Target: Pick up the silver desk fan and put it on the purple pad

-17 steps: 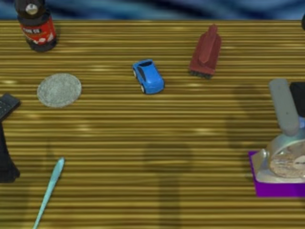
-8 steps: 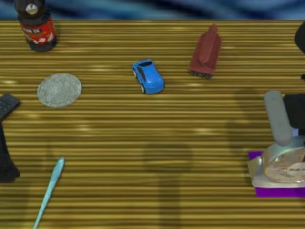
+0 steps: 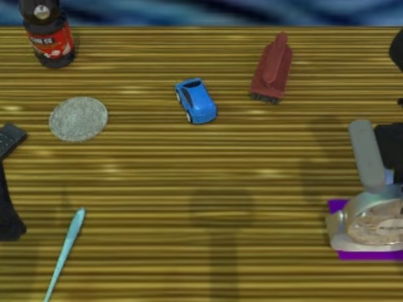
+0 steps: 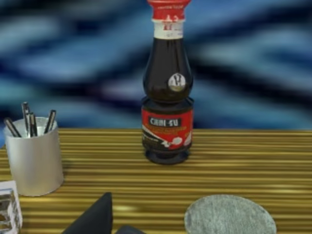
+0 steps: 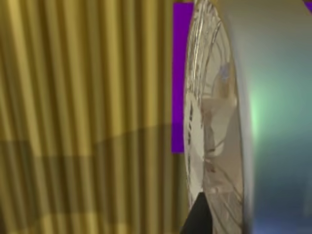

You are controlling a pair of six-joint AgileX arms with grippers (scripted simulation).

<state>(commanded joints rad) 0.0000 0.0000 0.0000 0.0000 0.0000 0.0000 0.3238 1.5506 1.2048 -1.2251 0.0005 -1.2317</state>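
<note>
Right gripper [image 3: 385, 189] over silver desk fan [image 3: 368, 225]; fan on purple pad [image 3: 336, 206].

The silver desk fan [image 3: 368, 221] rests on the purple pad [image 3: 352, 253] at the table's right edge.

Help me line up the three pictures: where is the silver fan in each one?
Top view: the fan sits at the right edge of the table, on the purple pad.
Left wrist view: not in it.
Right wrist view: the fan fills the frame's right half, seen close.
Shared landmark: the pad shows beside the fan in both the top and right wrist views.
</note>
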